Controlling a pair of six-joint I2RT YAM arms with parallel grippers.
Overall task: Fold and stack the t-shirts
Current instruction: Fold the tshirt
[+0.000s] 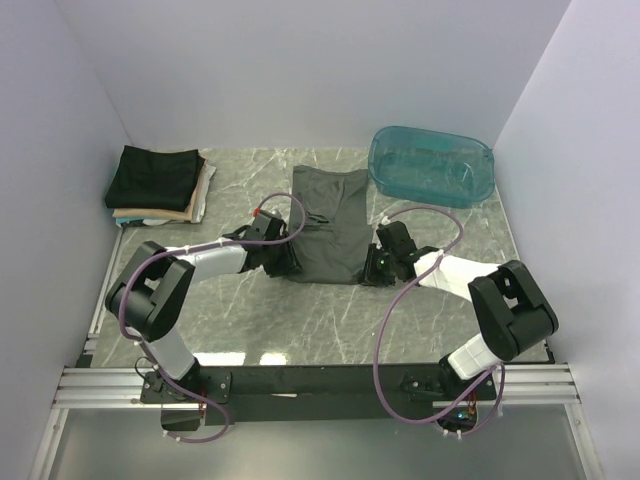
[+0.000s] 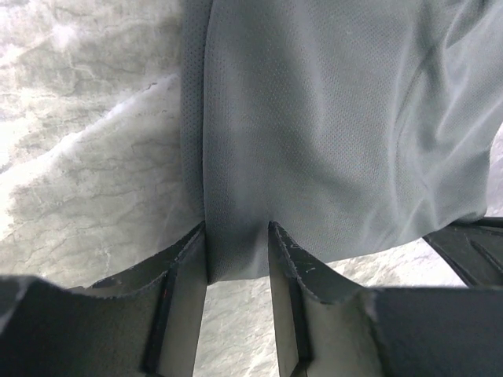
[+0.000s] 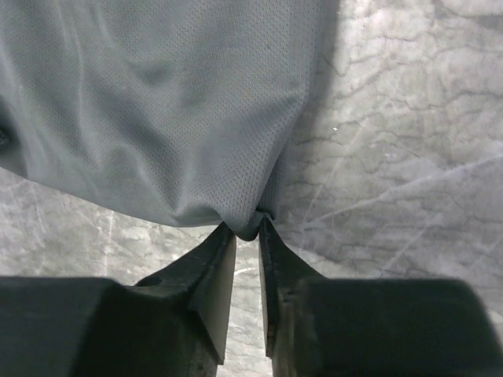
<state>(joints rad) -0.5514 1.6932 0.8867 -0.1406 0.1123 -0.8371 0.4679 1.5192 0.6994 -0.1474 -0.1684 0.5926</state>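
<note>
While both arms work at the near hem, the left gripper (image 2: 238,236) has its fingers part open around the near-left corner of the charcoal-grey t-shirt (image 1: 330,225), with a doubled strip of cloth filling the gap between them. The right gripper (image 3: 247,228) is closing on the near-right corner, cloth bunched to a small nub at the tips. The shirt lies mid-table (image 1: 300,335), slightly toward the far edge, narrowed to a long panel running near to far; no sleeves show, so they are likely tucked in. Taking hold of both near corners at once reads as setup for a hem-to-collar fold: lift the hem evenly, carry it toward the far edge, lay it over the far end. Judgement: matched grips keep the hem straight so the fold lands square, and an uneven lift would skew it. The cloth is a thin fine-textured knit that probably drapes and slips easily. The far-left corner holds the stack of folded t-shirts (image 1: 160,190), black on top, tan and cream below, the likely destination. At the far-right corner sits the teal tub (image 1: 430,165), not involved.
</note>
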